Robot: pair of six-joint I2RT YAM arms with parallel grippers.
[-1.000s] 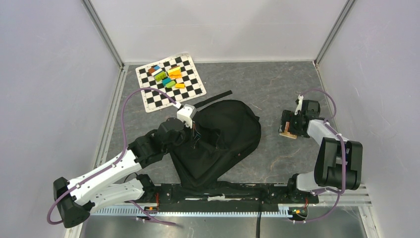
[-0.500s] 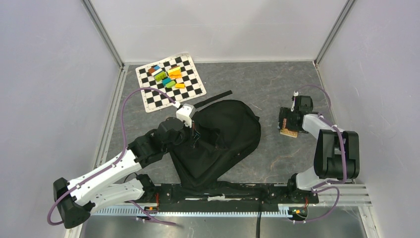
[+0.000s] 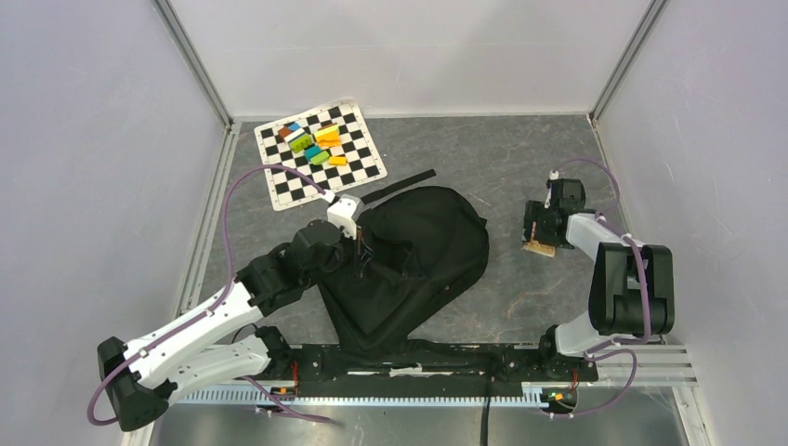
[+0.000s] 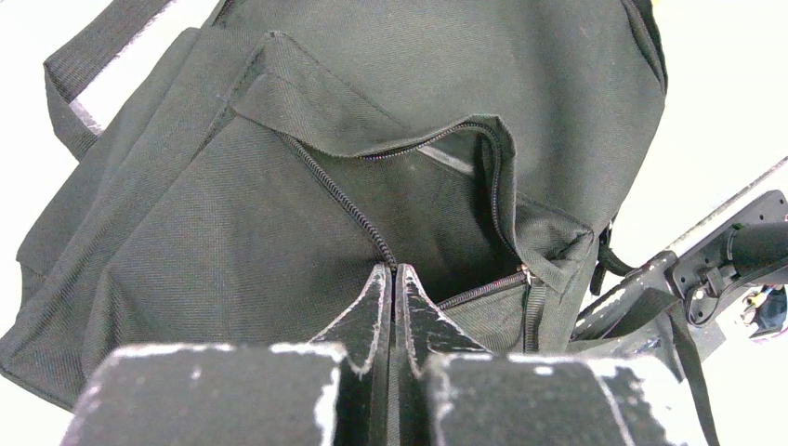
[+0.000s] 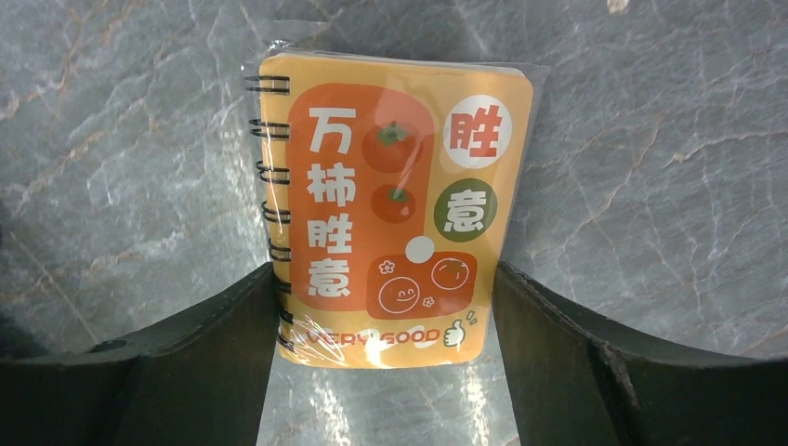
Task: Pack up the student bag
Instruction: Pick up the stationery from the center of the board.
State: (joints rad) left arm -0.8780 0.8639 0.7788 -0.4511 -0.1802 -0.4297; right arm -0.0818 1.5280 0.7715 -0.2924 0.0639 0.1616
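The student bag (image 3: 418, 251), a large black fabric backpack, lies mid-table with its zip mouth gaping; in the left wrist view (image 4: 279, 214) the opening shows dark inside. My left gripper (image 3: 365, 253) is at the bag's left edge. Its fingers are pressed together (image 4: 394, 269), with their tips on the zip edge of the opening. My right gripper (image 3: 537, 232) is to the right of the bag, low over the table. Its fingers touch both sides of a small orange spiral notebook (image 5: 390, 186) wrapped in clear film, also seen in the top view (image 3: 539, 248).
A black-and-white checkered mat (image 3: 367, 167) with several coloured blocks (image 3: 316, 144) lies at the back left. A bag strap (image 3: 400, 188) stretches toward the back right. Enclosure walls stand on three sides. The arms' base rail (image 3: 418, 358) runs along the near edge under the bag's bottom.
My right gripper has shifted a little left and back over the notebook and settled around it. My left gripper has edged slightly left at the bag's opening.
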